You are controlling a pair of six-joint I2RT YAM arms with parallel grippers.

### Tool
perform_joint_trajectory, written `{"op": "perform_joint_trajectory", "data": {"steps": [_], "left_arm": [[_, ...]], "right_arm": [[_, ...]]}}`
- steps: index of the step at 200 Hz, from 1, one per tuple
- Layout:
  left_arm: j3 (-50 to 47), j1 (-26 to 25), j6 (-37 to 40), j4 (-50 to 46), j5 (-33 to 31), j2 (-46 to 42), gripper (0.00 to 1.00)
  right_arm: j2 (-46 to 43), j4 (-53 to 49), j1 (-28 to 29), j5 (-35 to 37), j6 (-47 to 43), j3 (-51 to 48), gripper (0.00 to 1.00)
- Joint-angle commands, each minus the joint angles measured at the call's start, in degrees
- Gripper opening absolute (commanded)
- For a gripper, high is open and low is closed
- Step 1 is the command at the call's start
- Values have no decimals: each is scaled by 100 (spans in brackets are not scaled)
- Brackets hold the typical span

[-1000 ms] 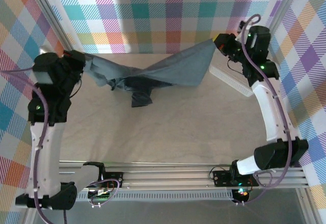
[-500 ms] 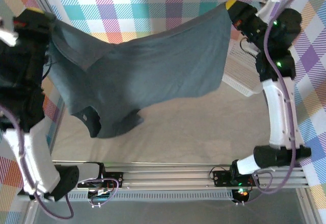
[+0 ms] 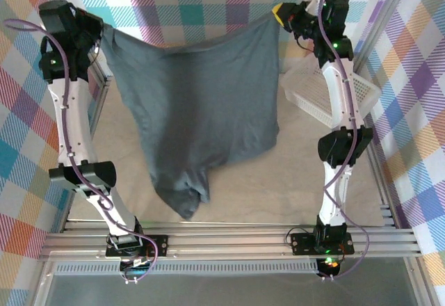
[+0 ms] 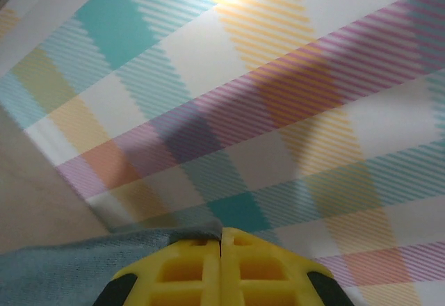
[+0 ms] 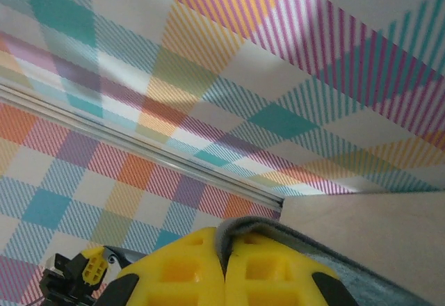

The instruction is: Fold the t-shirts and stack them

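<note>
Stretching from upper left to upper right, the t-shirt [image 3: 201,104] is hanging open for folding, the left gripper [image 3: 103,33] and right gripper [image 3: 281,15] each pinching 1 corner.

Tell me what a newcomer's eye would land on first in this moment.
The dark blue-grey t-shirt hangs spread like a curtain across the middle of the top view, its lower end bunched. The left gripper pinches its upper left corner and the right gripper its upper right corner, both raised high against the plaid walls. A white lattice basket sits at the right edge of the table.
</note>
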Motion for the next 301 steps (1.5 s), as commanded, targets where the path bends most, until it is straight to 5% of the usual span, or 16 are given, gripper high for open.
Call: {"op": "perform_joint_trajectory", "data": {"steps": [1,49,91,122,145,159,201,233,255,301], "left_arm": [[1079,101,-74,364,301,-375,0],[735,52,-418,-293,-69,-1826,0],[-4003,-60,-1423,-234,122,-4541,0],[-7151,-635,-2150,-403,457,-5960,0],[-8626,-811,-1976,-498,853,-6268,44],[-9183,-820,-1765,-542,1227,-6051,53],[-9559,-838,-1550,-383,1259,-5418,51],[-9040,-838,-1422,140,896,-4319,36],[-8421,-800,-956,23,388,-3226,26],[-7520,-450,-984,600,-14,-1384,28]], "right_arm": [[-114,-98,-77,-5,196,954,0],[-1391,-493,-278,526,-579,-215,0],[-3593,-474,-291,1350,-1168,-3939,0],[-4731,-526,-296,1918,-1231,-6981,1],[-4859,-790,-290,2363,-1312,-8290,40],[-4677,-914,-286,2499,-1449,-8646,48],[-4093,-911,43,2436,-1558,-8702,49],[-3158,-832,636,2272,-1825,-8086,46],[-2147,-815,927,1890,-2074,-7267,41],[40,-1706,1099,1676,-2466,-4924,39]]}}
